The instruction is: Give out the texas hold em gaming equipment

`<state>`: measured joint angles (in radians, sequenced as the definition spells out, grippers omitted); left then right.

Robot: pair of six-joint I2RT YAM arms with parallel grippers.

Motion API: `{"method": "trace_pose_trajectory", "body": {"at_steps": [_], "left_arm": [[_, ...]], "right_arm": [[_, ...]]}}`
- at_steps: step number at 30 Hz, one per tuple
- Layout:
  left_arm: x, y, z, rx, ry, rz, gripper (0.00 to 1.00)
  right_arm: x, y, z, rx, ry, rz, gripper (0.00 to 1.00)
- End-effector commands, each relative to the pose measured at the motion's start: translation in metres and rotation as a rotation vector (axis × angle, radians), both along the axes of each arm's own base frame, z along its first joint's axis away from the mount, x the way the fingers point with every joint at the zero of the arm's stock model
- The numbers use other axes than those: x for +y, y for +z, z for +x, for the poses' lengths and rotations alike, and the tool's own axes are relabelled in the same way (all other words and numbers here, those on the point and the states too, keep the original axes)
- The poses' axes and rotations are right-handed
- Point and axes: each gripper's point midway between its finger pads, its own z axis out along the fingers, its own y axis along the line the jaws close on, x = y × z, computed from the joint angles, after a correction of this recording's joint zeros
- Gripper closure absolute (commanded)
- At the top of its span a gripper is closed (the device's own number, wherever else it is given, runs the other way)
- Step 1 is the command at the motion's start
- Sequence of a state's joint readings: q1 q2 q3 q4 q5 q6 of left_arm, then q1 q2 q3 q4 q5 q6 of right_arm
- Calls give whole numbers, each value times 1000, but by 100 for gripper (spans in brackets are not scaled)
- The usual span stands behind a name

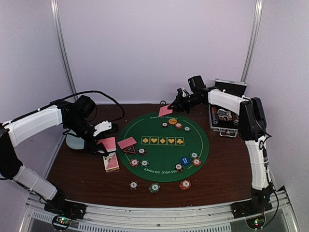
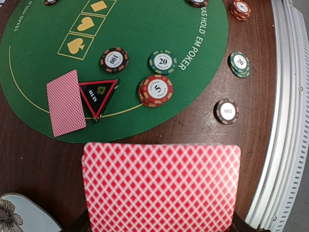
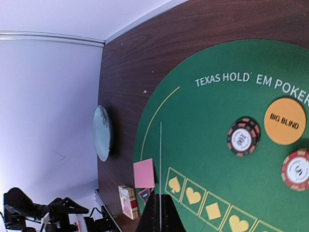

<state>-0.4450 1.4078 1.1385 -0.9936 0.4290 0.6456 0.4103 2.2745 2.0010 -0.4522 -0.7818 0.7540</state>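
My left gripper (image 1: 102, 145) is shut on a red-backed playing card (image 2: 161, 186), held flat above the wood left of the green mat (image 1: 193, 145). On the mat's left edge lies another card (image 2: 66, 102), touching the black red-edged triangular marker (image 2: 98, 95). My right gripper (image 3: 160, 205) is shut on a card seen edge-on (image 3: 160, 164); in the top view this card (image 1: 165, 110) hangs over the mat's far edge. An orange Big Blind button (image 3: 285, 121) and striped chips (image 3: 243, 137) lie at the far side. A blue button (image 1: 185, 161) and more chips (image 2: 155, 90) lie at the near side.
A card deck box (image 1: 111, 163) lies on the wood near the left gripper. The pale blue dish (image 1: 75, 141) sits at the far left under the left arm. An open metal case (image 1: 223, 121) stands at the right. Loose chips (image 1: 154, 187) lie on the wood by the front edge.
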Motion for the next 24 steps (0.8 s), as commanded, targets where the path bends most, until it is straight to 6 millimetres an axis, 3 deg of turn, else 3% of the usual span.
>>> {"method": "trace_pose_trajectory", "body": {"at_steps": [1, 8, 15, 24], "left_arm": [[-2, 11, 2, -38, -10, -34, 81], [-3, 10, 0, -31, -15, -37, 81], [-3, 9, -1, -30, -18, -39, 81], [-3, 10, -4, -29, -20, -48, 82]], "right_arm": [[-9, -40, 15, 25, -1, -109, 100], [-12, -61, 46, 29, -45, -83, 100], [-24, -75, 63, 39, -82, -84, 97], [-42, -84, 64, 47, -91, -156, 69]]}}
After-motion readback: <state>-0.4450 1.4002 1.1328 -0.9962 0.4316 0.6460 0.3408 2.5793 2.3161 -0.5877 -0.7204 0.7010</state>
